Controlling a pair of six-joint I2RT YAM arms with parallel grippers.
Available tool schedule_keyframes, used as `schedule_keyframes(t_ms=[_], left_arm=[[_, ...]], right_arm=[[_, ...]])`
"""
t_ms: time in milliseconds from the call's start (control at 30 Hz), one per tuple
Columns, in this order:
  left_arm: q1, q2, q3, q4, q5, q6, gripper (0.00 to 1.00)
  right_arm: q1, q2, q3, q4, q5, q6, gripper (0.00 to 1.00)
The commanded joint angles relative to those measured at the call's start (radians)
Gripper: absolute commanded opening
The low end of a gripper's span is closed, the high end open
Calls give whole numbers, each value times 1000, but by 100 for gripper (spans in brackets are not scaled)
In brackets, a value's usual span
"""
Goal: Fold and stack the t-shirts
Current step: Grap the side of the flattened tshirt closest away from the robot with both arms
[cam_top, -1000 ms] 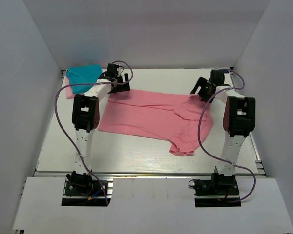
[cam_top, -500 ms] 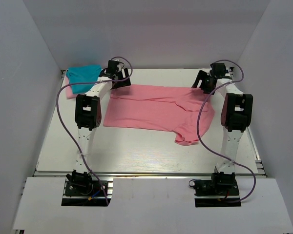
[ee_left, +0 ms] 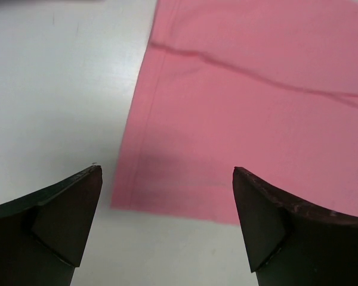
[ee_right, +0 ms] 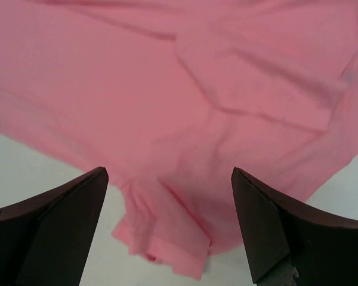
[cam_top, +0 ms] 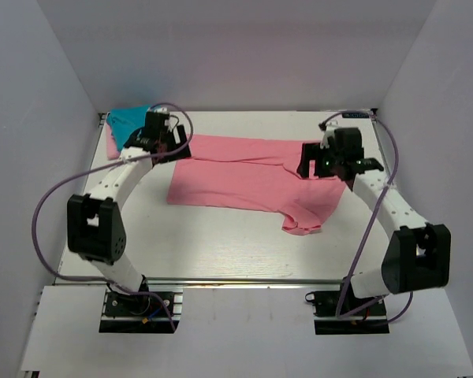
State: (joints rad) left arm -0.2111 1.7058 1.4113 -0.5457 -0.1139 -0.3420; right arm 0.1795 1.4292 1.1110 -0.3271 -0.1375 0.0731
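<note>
Lying under right tool (ee_right: 168, 173), salmon-pink t-shirt (cam_top: 244, 175) spreads flat.

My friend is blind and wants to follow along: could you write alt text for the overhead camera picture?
A salmon-pink t-shirt lies spread on a white table. Two robot arms reach over it, the left arm at its far left corner, the right arm over its right side. A teal-blue t-shirt sits in the table's far left corner.

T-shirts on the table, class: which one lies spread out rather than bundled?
The salmon-pink cloth t-shirt, spread wide over the middle of the white table; the teal-blue cloth t-shirt sits as a small bundle in the far-left corner.
</note>
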Motion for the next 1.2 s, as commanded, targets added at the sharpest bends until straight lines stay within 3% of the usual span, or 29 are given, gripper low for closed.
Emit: schedule_keyframes(t_ms=[0,200,367,433,567,700,833,900,967,1000,1100,1133,1167], left_arm=[[6,-78,-156,-14,-30,-72,100],[6,-132,-362,8,-56,-109,100],[16,-132,-420,64,-9,-109,100],[16,-132,-437,110,-21,-109,95],[16,-100,-459,133,-21,-109,94],[16,-74,-459,144,-40,-109,87],[16,-37,-468,144,-44,-118,71],[16,-28,-468,144,-44,-118,68],[16,-28,-491,167,-18,-118,57],[16,-28,-491,177,-18,-118,55],[6,-28,-503,207,5,-118,47],[6,-28,-503,207,5,-118,43],[6,-18,-503,207,5,-118,33]], right_arm=[[32,-59,-118,-72,27,14,90],[67,-203,-287,-171,128,148,90],[61,-328,-437,-155,205,309,90],[57,-357,-482,-135,262,428,90],[55,-314,-501,-92,270,496,90],[57,-222,-479,-76,236,521,90],[48,-174,-487,-40,202,539,90],[58,-171,-502,-23,193,548,86],[57,-173,-513,-18,188,548,79],[58,-171,-519,-17,191,550,68],[57,-187,-530,-15,193,564,53],[58,-187,-533,-20,194,567,53],[58,-187,-534,-17,194,567,51]])
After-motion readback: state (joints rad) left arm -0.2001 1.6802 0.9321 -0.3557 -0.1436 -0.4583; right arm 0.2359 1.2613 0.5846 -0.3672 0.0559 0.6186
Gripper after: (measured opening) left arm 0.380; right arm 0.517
